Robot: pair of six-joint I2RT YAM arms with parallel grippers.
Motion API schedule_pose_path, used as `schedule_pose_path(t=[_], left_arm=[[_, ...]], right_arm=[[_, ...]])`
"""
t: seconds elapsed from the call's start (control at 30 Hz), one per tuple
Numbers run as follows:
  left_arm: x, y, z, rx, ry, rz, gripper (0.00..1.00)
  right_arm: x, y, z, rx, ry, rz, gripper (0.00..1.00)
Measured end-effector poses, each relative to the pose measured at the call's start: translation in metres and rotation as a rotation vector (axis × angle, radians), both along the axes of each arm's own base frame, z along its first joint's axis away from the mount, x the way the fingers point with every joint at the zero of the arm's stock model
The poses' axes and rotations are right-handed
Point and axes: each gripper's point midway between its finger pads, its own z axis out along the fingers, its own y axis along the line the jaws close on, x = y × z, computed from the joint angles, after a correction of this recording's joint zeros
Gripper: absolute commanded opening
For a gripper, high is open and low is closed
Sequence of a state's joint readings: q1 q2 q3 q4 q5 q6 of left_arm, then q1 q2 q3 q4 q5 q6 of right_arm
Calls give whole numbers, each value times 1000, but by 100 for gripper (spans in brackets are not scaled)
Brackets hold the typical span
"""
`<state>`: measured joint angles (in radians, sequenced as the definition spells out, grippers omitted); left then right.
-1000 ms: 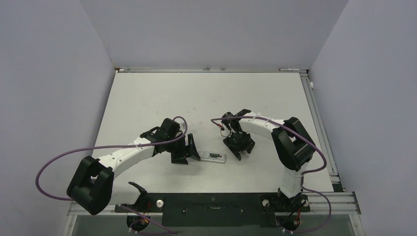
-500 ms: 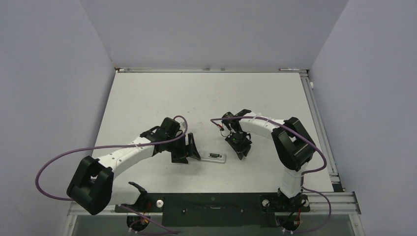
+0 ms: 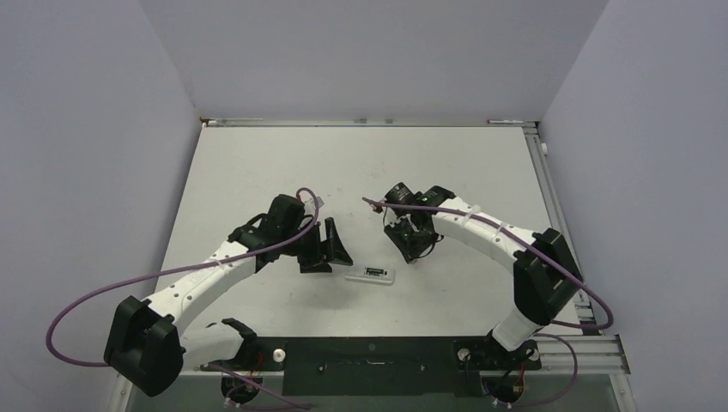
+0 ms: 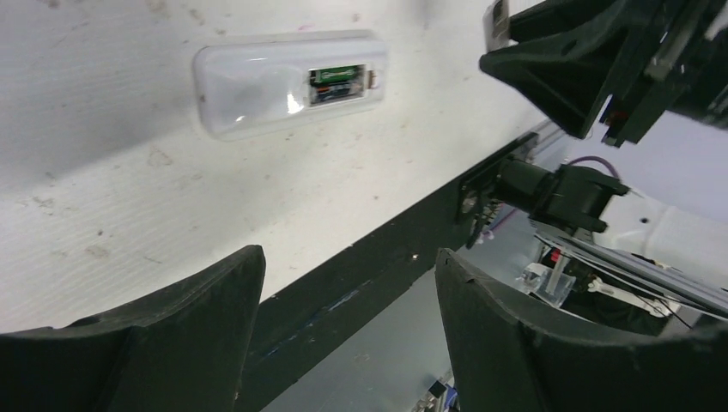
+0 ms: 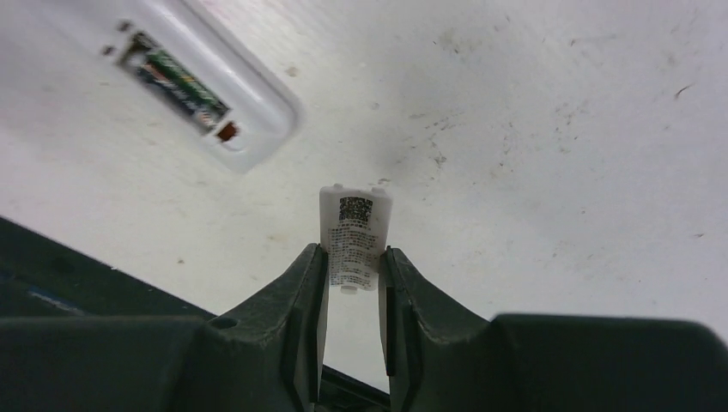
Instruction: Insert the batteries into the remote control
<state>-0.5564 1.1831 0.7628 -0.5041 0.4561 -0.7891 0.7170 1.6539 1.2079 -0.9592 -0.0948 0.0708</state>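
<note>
The white remote control (image 3: 371, 275) lies flat on the table between the arms with its battery slot facing up, also seen as the remote control (image 4: 288, 81) and the remote control (image 5: 206, 86). A dark, green-labelled battery (image 5: 176, 81) fills the slot, seen too as the battery (image 4: 336, 81); I cannot tell how many are in it. My right gripper (image 5: 354, 253) is shut on a small white cover piece (image 5: 354, 236) with printed text, just right of the remote. In the top view, the right gripper (image 3: 412, 245) hangs beyond the remote's right end. My left gripper (image 3: 326, 249) is open and holds nothing, just left of the remote.
The black base bar (image 4: 369, 266) runs along the table's near edge, close to the remote. The right gripper's black body (image 4: 592, 69) shows at the top right of the left wrist view. Grey walls (image 3: 86, 129) close in the table on three sides.
The right gripper's jaws closed on the cover piece, then moved up and away from the near edge. The left gripper moved slightly away from the near edge, still open.
</note>
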Motion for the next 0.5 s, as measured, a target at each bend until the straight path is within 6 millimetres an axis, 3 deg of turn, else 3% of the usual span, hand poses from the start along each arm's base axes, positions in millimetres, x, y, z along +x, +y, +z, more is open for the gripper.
schedule_pose_path(t=[0.2,0.5], left_arm=[[0,-8,32,-100,-19,-14,71],[-11,-19,48,-203,54,-40,70]], right_arm=[[-17,38,47,154,-96,175,8],[-70,81,59,258,-31,452,8]])
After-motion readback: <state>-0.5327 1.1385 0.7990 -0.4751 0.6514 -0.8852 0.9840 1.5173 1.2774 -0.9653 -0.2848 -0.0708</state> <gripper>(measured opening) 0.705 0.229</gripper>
